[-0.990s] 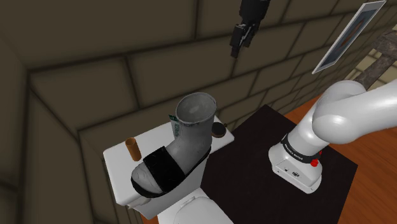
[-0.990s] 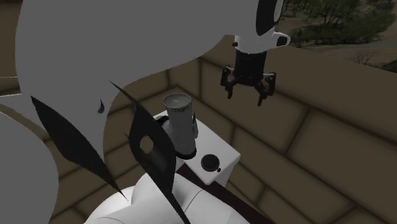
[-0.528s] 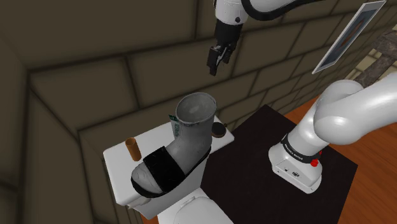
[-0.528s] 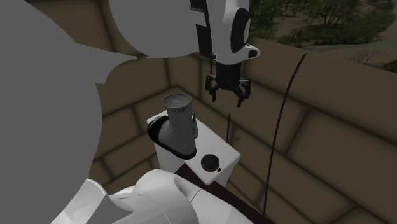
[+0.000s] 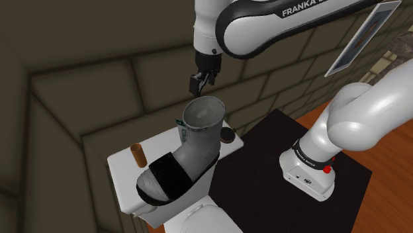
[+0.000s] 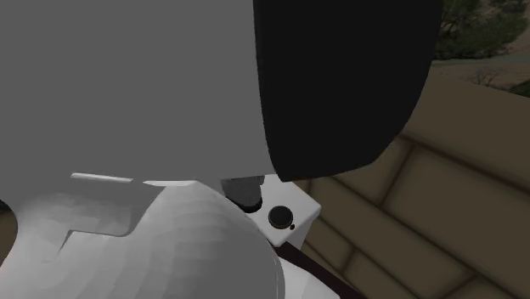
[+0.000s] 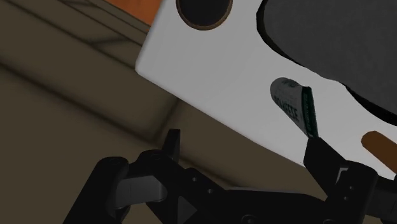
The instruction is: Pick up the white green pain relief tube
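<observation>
The white arm [image 5: 265, 26] stretched over a white toilet tank lid [image 5: 122, 167] bearing a tall grey boot with a black strap [image 5: 192, 149]. The black claw [image 5: 198, 83] hung above the boot, fingers spread. The white-and-green tube [image 7: 292, 105] sat on the lid just beside the boot, possibly upright.

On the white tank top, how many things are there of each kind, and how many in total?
Grey boot with black strap: 1
White-green tube: 1
Brown cylinder: 1
Black round disc: 1
Total: 4
</observation>
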